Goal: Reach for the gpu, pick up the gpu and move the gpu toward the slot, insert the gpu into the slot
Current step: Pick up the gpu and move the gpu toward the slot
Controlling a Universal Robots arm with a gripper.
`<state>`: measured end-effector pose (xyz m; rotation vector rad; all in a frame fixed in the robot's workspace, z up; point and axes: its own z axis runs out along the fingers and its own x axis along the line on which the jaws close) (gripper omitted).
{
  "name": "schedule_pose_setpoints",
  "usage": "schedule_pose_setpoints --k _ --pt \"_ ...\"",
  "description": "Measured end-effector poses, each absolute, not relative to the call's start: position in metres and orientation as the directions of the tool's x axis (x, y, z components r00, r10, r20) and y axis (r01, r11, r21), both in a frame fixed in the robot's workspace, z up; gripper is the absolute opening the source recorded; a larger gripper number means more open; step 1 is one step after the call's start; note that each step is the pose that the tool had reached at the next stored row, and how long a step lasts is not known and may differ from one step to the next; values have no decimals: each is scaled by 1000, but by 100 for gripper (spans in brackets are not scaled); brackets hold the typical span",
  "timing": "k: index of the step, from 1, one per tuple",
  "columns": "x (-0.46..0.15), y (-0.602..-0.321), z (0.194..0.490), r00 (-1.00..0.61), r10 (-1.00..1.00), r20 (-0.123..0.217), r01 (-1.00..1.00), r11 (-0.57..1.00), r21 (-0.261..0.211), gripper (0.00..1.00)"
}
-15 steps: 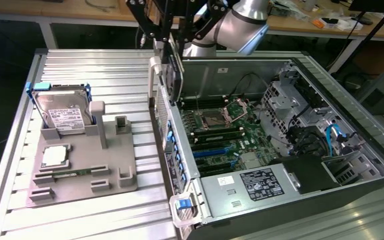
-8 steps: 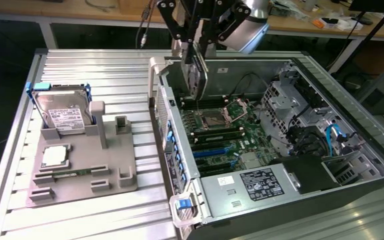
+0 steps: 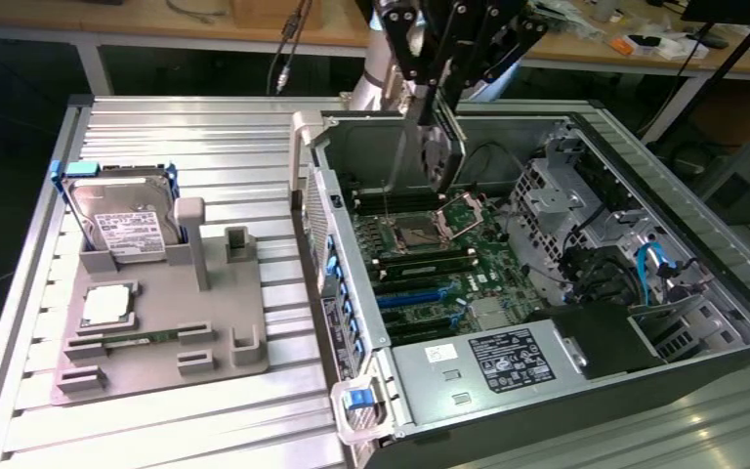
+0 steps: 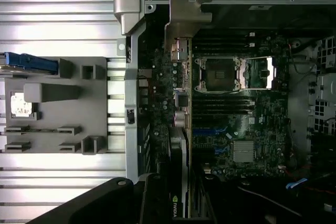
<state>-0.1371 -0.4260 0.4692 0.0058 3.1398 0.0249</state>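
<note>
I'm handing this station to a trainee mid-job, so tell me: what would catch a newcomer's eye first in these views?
The open computer case dominates the exterior view's right, its green motherboard exposed. The gripper hangs over it, shut on the gpu, which is held edge-down above the board, not yet in the blue slot. On the exterior view's left, a silver hard drive stands in a grey fixture.

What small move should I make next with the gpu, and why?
Probably ease the gpu sideways toward the blue slot, keeping it high. The gripper holds it hanging above the motherboard by the processor socket, clear of the slot, so it is not yet lined up to go down.
</note>
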Motion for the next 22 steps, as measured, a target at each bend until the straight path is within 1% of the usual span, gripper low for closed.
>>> schedule_pose_setpoints --k 15,22 --pt "-49 -426 466 -1000 4 -2 4 1000 16 27" --pt "-43 -426 466 -1000 4 -2 4 1000 16 27"
